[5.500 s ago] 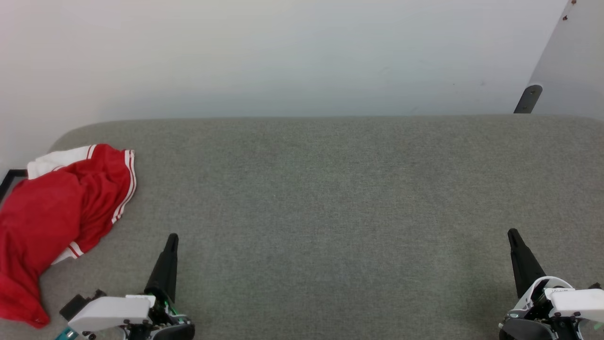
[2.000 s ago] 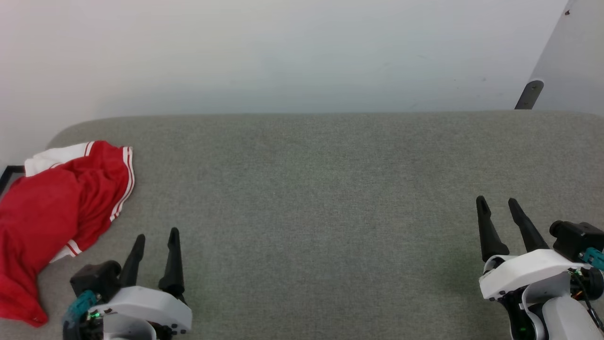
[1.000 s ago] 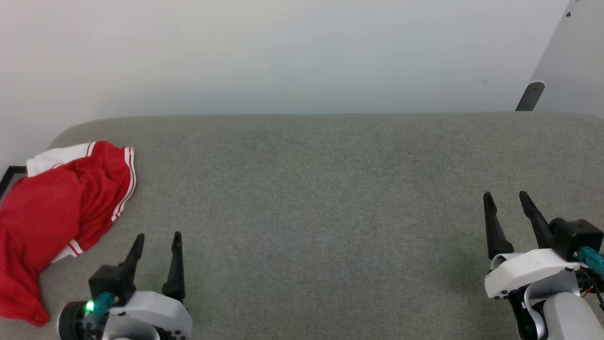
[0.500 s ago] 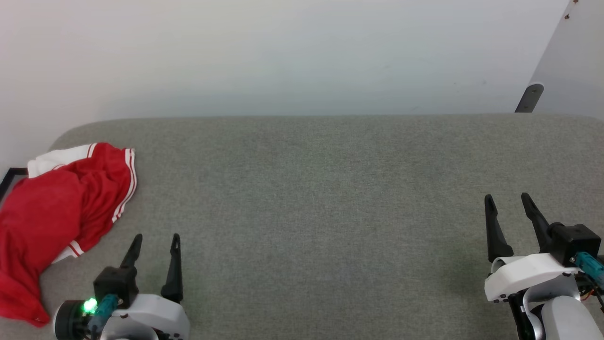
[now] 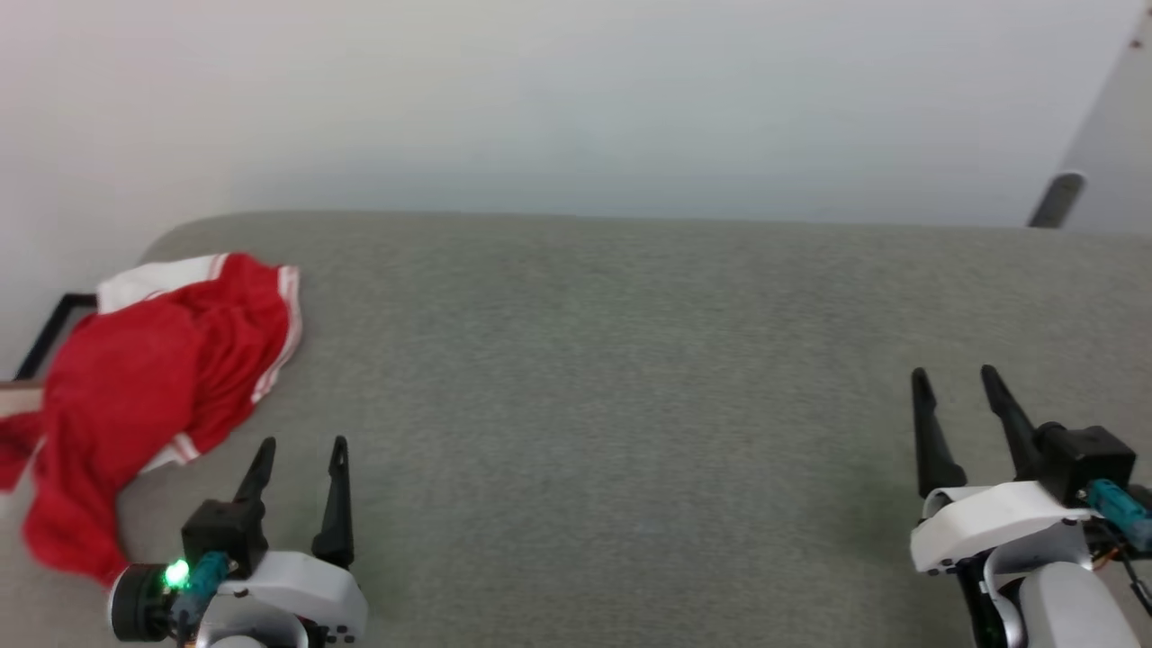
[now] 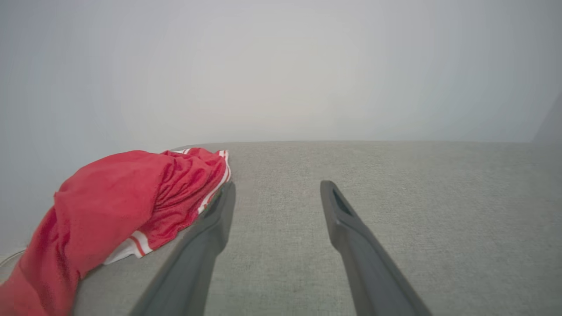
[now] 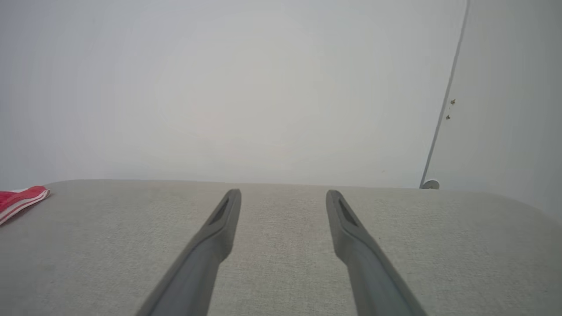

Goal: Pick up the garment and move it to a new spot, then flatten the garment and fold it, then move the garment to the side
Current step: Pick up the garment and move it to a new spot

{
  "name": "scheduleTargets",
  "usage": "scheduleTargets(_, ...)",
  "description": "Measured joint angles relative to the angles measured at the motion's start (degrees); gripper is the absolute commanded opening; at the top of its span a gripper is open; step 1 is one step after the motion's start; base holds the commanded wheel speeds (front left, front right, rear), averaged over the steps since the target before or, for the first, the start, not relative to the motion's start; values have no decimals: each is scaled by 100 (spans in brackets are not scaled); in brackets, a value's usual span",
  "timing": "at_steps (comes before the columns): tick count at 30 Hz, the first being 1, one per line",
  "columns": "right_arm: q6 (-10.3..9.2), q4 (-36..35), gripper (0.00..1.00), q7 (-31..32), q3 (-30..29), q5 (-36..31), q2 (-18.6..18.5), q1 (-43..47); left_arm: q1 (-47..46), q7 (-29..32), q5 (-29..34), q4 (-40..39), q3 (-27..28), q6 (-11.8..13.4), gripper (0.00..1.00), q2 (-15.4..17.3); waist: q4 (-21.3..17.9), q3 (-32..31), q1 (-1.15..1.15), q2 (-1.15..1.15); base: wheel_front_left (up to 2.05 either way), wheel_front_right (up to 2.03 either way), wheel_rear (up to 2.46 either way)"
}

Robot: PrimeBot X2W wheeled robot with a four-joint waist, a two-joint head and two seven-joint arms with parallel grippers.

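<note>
The head view has swung towards the garment point(image 5: 162, 396); the whole picture has slid sideways, so this is the camera turning, not the cloth moving. The red heap with white striped trim lies as it lay, crumpled at the left end of the tabletop point(image 5: 630, 360). I judge the robot is squaring up for the first pickup; nothing is lifted yet.

The left gripper point(image 5: 301, 443) hangs near the garment's right edge, fingers spread and empty. The right gripper point(image 5: 954, 371) stands well apart from the garment, fingers spread likewise.

The left wrist view adds the heap's height, with one finger point(image 6: 221, 206) lined up against the striped hem; the head view shows bare tabletop between them. The right wrist view catches a sliver of hem point(image 7: 19, 197).
</note>
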Motion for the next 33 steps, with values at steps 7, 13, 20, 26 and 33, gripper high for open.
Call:
scheduleTargets(7, 0, 48, 100, -11, 248, 66, 20, -27, 1, 0, 38, 41, 51, 55, 100, -75, 584, 7, 0, 0, 0, 0, 0)
scheduleTargets(13, 0, 141, 100, -11, 511, 115, 22, -60, 49, 0, 25, -5, 84, 94, 100, -185, 1291, 24, 0, 0, 0, 0, 0)
scheduleTargets(20, 0, 307, 100, -11, 965, 156, 80, -337, 186, 0, -59, -94, 372, 198, 100, -218, 2171, 63, 0, 0, 0, 0, 0)
scheduleTargets(26, 10, 641, 100, -10, 1568, 303, 129, -794, 500, 0, -233, -463, 751, 354, 100, -356, 2660, 214, 0, 0, 0, 0, 0)
scheduleTargets(33, 10, 759, 100, -11, 1771, 483, 104, -959, 656, 0, -247, -620, 782, 265, 100, -443, 2839, 429, 0, 0, 0, 0, 0)
